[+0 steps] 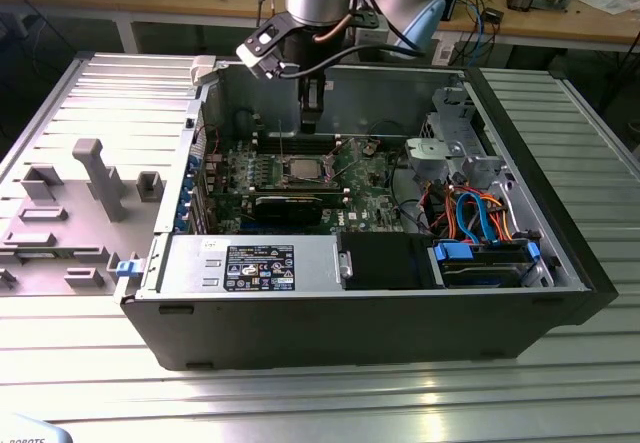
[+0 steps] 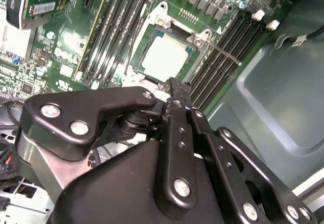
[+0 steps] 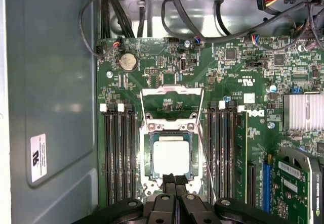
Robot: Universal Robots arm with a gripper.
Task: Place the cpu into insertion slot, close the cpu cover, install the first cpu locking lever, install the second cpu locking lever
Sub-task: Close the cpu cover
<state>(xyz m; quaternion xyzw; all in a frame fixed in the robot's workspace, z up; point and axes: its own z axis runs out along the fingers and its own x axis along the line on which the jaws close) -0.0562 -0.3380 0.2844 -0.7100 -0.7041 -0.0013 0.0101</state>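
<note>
The cpu (image 3: pixel 172 155), a dull silver square, lies flat inside the insertion slot (image 3: pixel 148 133) on the green motherboard; I also see the cpu (image 1: pixel 303 170) in the exterior view and the cpu (image 2: pixel 164 57) in the second wrist view. The cpu cover (image 3: pixel 172 93) is swung open and lies back beyond the socket. A thin wire locking lever (image 3: pixel 205 148) stands unlatched along one side of the socket. My gripper (image 3: pixel 175 179) hangs just above the socket's edge, fingers pressed together and holding nothing; in the exterior view the gripper (image 1: pixel 310 115) hovers over the board.
Long black memory slots (image 3: pixel 119 153) flank the socket on both sides. A black expansion card (image 1: pixel 288 205) stands near the socket. Drive cage (image 1: pixel 455 153), coloured cables (image 1: pixel 480 218) and power supply (image 1: pixel 260 263) crowd the case. A grey fixture tray (image 1: pixel 80 203) lies at the exterior view's left.
</note>
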